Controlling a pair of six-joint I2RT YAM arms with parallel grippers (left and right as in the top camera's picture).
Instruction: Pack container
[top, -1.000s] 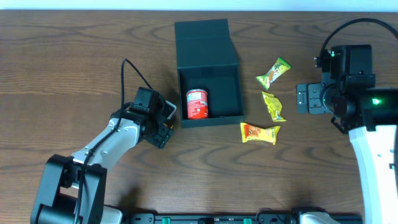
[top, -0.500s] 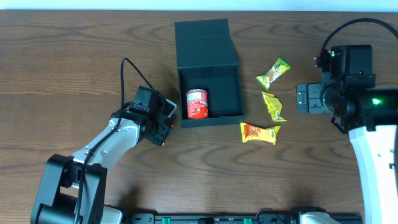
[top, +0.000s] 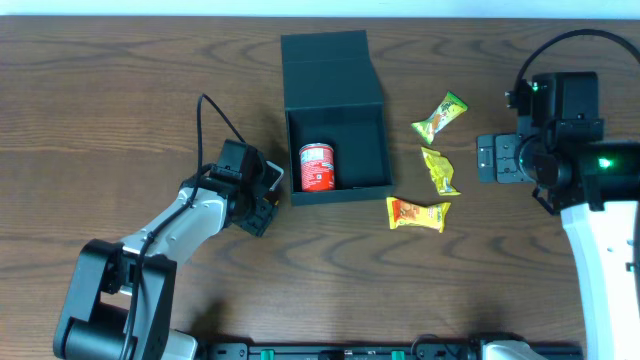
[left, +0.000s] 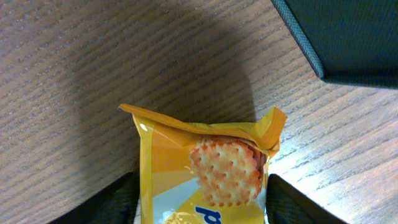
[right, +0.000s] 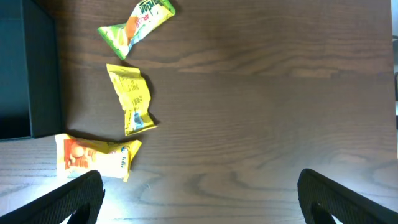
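The dark teal container (top: 335, 100) stands open at the table's middle, its flap lid laid back, and a red can (top: 317, 166) lies inside. My left gripper (top: 262, 190) is just left of the container's near corner (left: 348, 37). In the left wrist view it (left: 202, 199) is shut on a yellow cracker packet (left: 205, 162), with a finger pressing each side. My right gripper (top: 497, 158) hovers at the right, wide open (right: 200, 199) over bare wood.
Three snack packets lie right of the container: a green one (top: 440, 117), a crumpled yellow one (top: 439, 170) and an orange one (top: 418, 213). The right wrist view shows them too: green (right: 137, 26), yellow (right: 132, 98), orange (right: 93, 155), beside the container wall (right: 25, 74).
The left gripper has shifted slightly beside the container's corner with the packet between its fingers. The right arm and the loose packets have not moved.
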